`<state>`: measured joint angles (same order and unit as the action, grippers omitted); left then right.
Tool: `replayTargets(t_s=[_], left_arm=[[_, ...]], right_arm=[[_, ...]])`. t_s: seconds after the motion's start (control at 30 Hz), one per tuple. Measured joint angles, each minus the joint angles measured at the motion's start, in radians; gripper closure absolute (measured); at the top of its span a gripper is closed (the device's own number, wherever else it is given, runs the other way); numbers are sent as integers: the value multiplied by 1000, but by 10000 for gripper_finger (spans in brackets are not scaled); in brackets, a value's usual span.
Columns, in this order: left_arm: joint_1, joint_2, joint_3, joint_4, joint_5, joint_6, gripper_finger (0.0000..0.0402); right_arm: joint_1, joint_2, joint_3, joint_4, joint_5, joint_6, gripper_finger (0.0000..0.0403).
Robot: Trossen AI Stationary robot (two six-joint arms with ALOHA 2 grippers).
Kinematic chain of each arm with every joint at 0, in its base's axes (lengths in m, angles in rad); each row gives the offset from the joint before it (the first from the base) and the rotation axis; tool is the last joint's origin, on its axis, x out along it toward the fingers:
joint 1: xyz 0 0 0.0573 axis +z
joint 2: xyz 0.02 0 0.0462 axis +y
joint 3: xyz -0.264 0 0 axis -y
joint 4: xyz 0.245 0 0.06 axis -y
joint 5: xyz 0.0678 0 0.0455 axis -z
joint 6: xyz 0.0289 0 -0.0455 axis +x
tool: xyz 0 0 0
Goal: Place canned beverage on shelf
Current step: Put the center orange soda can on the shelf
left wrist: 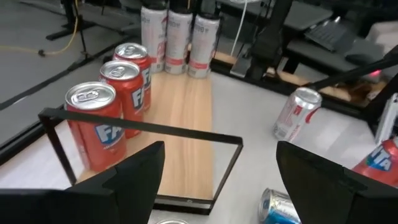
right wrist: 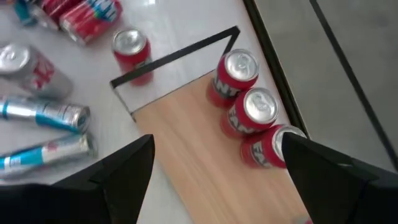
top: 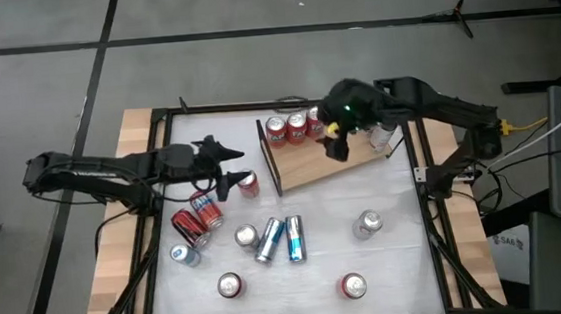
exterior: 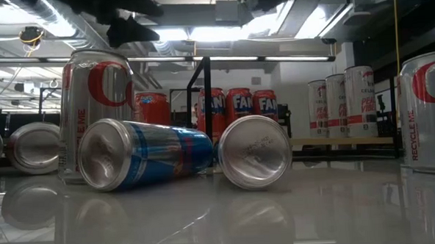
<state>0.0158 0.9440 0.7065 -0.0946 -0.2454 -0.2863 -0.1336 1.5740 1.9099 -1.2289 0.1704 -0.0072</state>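
Your left arm reaches in from the table's left side, its left gripper point(top: 229, 168) high over the middle-left of the table, fingers point(left wrist: 134, 177) parted with nothing between them. Your right arm comes in from the right, bent at the elbow, right gripper point(top: 338, 142) hanging above the table's far side, fingers point(right wrist: 124, 171) spread wide, empty.

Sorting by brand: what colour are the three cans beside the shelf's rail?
Red cans, clearest in the left wrist view.

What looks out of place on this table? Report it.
Several cans lie tipped over on the table: two blue cans side by side in the middle and two red cans near the left gripper. The shelf sits askew to the table's edges.
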Motion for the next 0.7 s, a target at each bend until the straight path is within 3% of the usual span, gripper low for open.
replayTargets(t_s=[0.13,0.27,0.53,0.7], left_arm=[[0,72,105,-120,-29,-12,99],[1,118,174,-157,-67,-21,99],[2,123,184,-153,-175,-40,99],[2,123,184,-156,-158,-45,99]], right_arm=[[61,-33,-28,-15,22,-1,61],[99,-106,-152,30,21,1,61],[136,-314,-499,284,12,14,61],[134,-388,-636,369,-23,33,61]])
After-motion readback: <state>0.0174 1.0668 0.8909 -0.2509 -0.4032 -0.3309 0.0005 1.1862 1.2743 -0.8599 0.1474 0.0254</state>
